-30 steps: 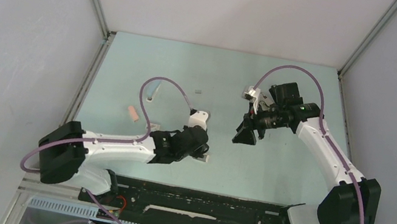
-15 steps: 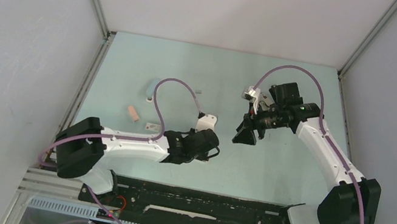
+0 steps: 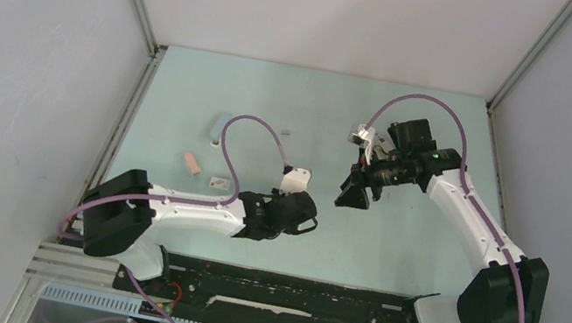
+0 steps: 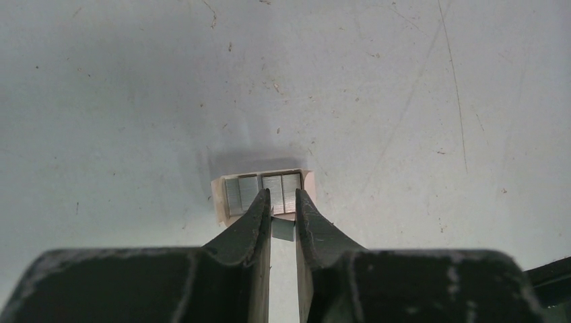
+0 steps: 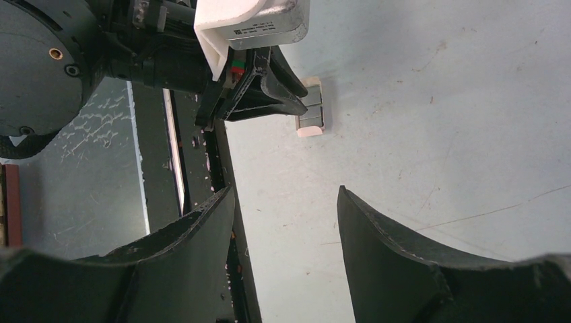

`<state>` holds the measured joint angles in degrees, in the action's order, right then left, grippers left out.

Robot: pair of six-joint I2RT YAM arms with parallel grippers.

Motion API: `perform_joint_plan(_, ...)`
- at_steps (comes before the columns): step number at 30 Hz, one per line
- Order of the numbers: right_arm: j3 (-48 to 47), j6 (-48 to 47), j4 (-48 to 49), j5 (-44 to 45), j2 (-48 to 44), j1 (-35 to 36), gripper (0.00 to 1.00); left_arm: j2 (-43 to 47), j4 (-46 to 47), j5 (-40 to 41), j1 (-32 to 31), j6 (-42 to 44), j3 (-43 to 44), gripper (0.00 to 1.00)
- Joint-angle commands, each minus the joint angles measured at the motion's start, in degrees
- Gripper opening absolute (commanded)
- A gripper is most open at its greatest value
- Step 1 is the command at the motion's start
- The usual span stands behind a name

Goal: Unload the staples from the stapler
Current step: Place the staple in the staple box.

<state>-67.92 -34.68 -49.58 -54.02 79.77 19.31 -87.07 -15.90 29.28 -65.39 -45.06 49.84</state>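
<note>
Two fingers of our left claw [image 4: 283,198] stand nearly together, pinching a grey strip [image 4: 283,230] between them. Just past that claw's tips we see the staples [image 4: 252,194]: four silvery strips side by side on a pale backing [image 4: 217,202]. By our judgement they are already unloaded.

We cannot tell whether the pinched strip is joined to them. Nor can we tell whether the backing rests on the table [image 4: 417,101] or hangs just above it; its shadow falls a little beyond it.

The row's long axis lies crosswise to the left claw's reach, while each strip points straight away from the tips.

We judge the step in hand to be setting the unloaded staples aside. The next move calls for a steady lowering and a clean release, so that nothing scatters.

Farther out, to the right of the left claw, our right claw [image 5: 284,195] is spread wide and grasps nothing. Well off to the left claw's left lies a pink block [image 3: 191,164]. Beyond it is what we take for the stapler [image 3: 219,123], pale blue.
</note>
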Motion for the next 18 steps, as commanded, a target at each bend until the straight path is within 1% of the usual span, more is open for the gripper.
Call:
perform_joint_plan(1, 0.00, -1.09, -0.25, -0.03, -1.65, 0.07, 0.66, -0.45, -0.36, 2.54, -0.53, -2.00, 3.41, 0.13)
perform_joint_plan(18, 0.01, -1.10, -0.31, -0.10, -1.46, 0.12, 0.66, -4.43, -0.80, 1.73, -0.62, -2.70, 5.48, 0.13)
